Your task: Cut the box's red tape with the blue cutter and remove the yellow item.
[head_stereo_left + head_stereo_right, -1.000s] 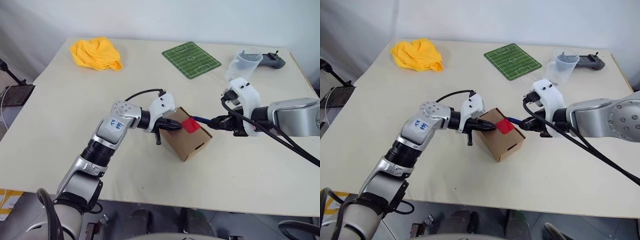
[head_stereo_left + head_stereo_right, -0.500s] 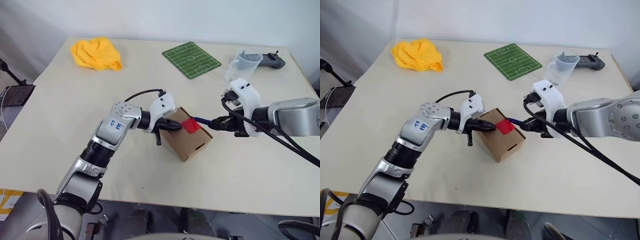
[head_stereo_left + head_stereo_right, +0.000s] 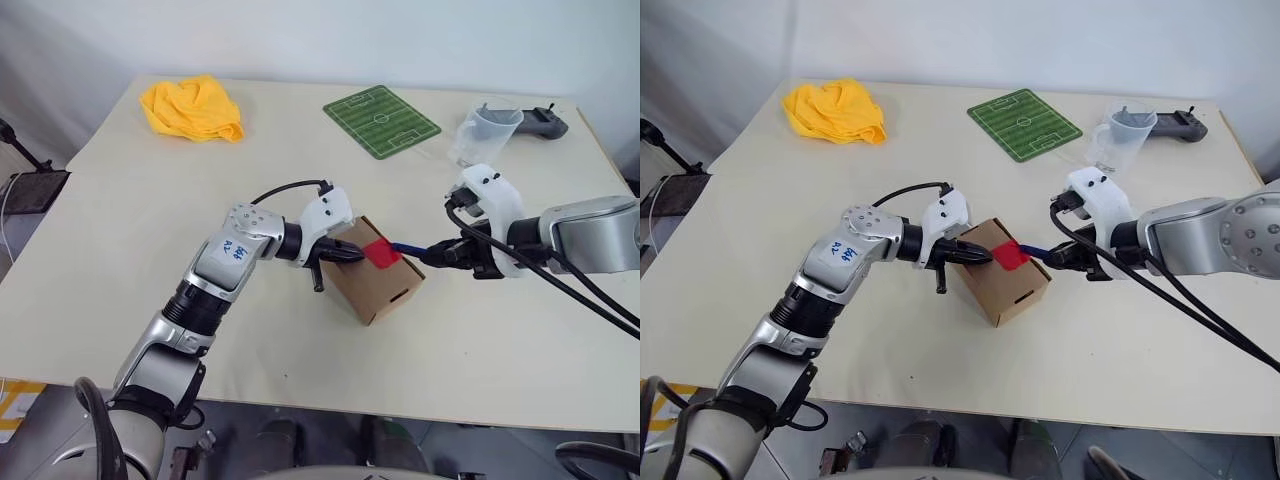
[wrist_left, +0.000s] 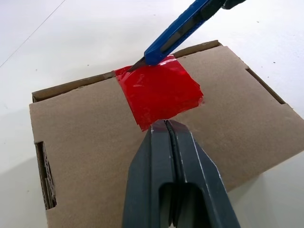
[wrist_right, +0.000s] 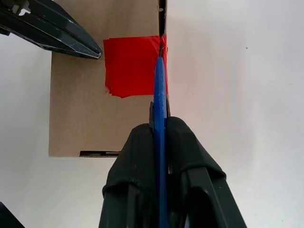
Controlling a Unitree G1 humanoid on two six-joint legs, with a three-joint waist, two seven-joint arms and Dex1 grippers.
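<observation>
Pincer on my right grips the blue cutter, its tip at the box-edge side of the red tape, while my left pincer, shut, presses down on the box beside the tape. Cutting is in hand; next I judge the blade must draw along the flap seam. Beyond the box on the pale tabletop lie a yellow cloth heap, a green football-pitch mat and a clear cup.

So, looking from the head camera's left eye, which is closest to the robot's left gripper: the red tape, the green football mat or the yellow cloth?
1. Red tape, just beside the left gripper, on the box.
2. Green football mat, farther back, to the right.
3. Yellow cloth, far back-left corner.
</observation>
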